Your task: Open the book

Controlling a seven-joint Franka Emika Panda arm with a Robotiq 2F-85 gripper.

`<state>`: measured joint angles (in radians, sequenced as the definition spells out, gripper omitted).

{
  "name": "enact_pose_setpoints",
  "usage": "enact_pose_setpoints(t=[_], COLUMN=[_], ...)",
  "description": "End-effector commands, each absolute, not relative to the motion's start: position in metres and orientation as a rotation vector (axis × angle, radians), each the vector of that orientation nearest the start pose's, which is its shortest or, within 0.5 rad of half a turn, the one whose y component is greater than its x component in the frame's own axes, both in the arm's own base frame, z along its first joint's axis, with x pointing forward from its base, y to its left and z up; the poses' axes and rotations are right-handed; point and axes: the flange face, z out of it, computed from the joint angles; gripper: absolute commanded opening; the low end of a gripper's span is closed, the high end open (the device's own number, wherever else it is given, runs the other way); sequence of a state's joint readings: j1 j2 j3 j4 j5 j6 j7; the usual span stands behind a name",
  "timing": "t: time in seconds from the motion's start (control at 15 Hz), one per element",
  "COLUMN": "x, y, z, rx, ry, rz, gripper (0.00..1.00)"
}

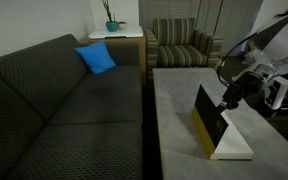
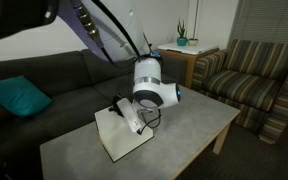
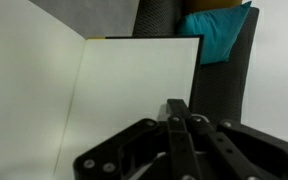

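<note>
Book: the book (image 1: pixel 209 122) lies open on the table, with its black, yellow-edged cover standing nearly upright and the gripper (image 1: pixel 227 102) at the cover's top edge.
Gripper state: the fingers (image 3: pixel 174 125) are pressed together with no gap between them. Whether they pinch the cover or only lean on it I cannot tell.
Gripper approach: in an exterior view the arm comes in from 2 o'clock and points down toward 8 o'clock at the cover. In the wrist view the gripper (image 3: pixel 181 105) enters from 6 o'clock.
Pages: a plain white page (image 3: pixel 134 90) fills the wrist view just beyond the fingertips. In an exterior view the white page (image 2: pixel 119 145) lies flat under the gripper (image 2: pixel 132 120).
Book's place: it sits on the grey table (image 1: pixel 179 95), near the middle of the tabletop in that view.
Table: the pale, rectangular table (image 2: pixel 189 125) stands just beside the sofa.
Sofa: the dark sofa (image 1: pixel 54 100) is at 9 o'clock from the book, and a blue cushion (image 1: pixel 96 58) lies at its far end.
Beyond: a striped armchair (image 1: pixel 184 45) is at 12 o'clock from the table. A potted plant (image 1: pixel 111 20) stands on a side table (image 1: pixel 119 38) between the sofa and the armchair.
</note>
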<state>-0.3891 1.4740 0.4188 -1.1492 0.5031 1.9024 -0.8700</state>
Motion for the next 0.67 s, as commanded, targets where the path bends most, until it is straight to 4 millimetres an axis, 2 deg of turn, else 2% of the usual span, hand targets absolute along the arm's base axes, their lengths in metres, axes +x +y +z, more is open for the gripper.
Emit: enact_pose_setpoints(t=[0.0,0.6], x=[0.64,0.651], y=[0.025,0.063], z=[-0.085,-0.105], rx=[-2.041,-2.295], ry=[-0.363,-0.48], rz=[0.196,0.133], gripper=[0.0,0.0])
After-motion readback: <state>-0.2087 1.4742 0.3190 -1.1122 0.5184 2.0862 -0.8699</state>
